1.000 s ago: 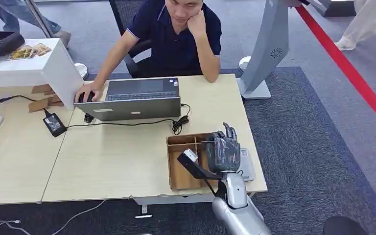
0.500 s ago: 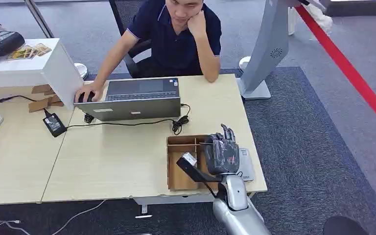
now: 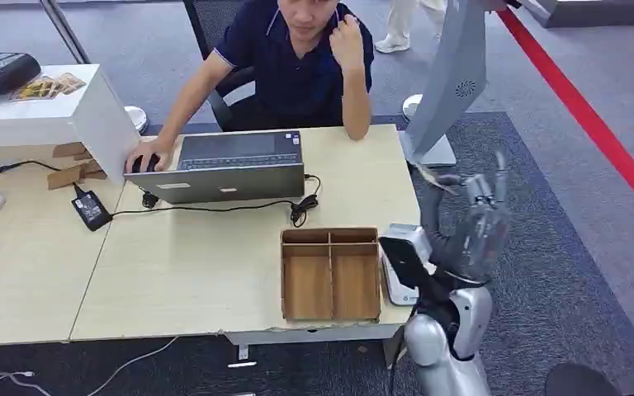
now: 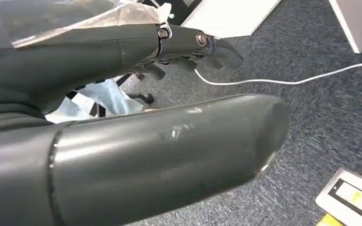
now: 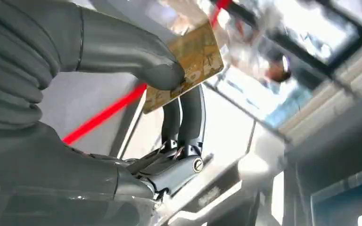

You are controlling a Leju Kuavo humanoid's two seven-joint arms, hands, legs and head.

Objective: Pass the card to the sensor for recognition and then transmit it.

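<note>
Head view: the right hand (image 3: 479,223) is raised off the table's (image 3: 173,272) right edge, pinching the card (image 3: 427,175) beside the grey pillar (image 3: 454,82); wooden tray (image 3: 330,276), sensor (image 3: 400,264), laptop (image 3: 231,165) and a seated person (image 3: 297,58) lie nearby. Left wrist view: the left hand (image 4: 136,122) hangs over carpet, fingers extended, holding nothing. Right wrist view: thumb and fingers clamp the card (image 5: 184,66).

card (image 5: 185,66): tan/gold, printed pattern, pinched betw. thumb + fingers of right hand (image 3: 470,227), held off table edge, tilted | sensor (image 3: 402,264): flat white/grey device, on table (image 3: 198,272) near right edge, just beside wooden tray (image 3: 330,275)
</note>
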